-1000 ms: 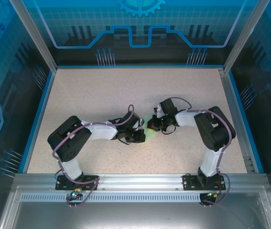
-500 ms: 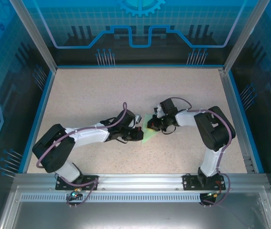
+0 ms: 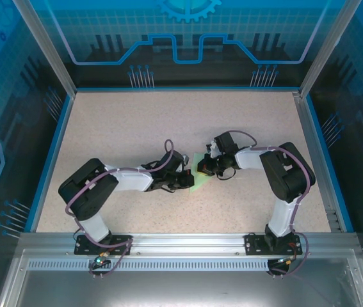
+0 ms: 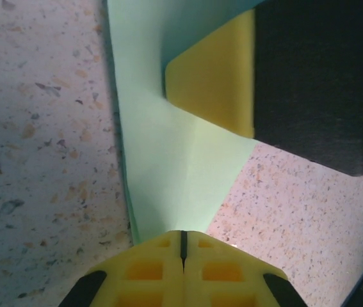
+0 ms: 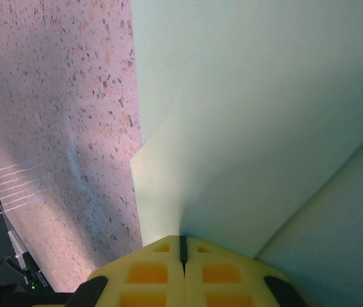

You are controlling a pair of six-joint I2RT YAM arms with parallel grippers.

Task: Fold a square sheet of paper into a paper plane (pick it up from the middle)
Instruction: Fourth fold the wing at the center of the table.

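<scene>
The paper (image 3: 200, 180), pale green and partly folded, lies on the speckled surface (image 3: 136, 128) between the two sets of fingers, which meet over it from opposite sides. The left fingers (image 3: 182, 182) are clenched: in the left wrist view their yellow tips (image 4: 149, 268) press together along a thin seam, right at the paper's (image 4: 168, 160) narrow near end, and a soft crease runs away from them across the sheet. Farther ahead and to their right, a right finger (image 4: 216, 83) rests on the paper. The right fingers (image 5: 219, 272) are clenched too, their tips at the paper's (image 5: 264, 115) edge, with a raised fold rising just ahead of them. I cannot tell whether either pair pinches a layer.
</scene>
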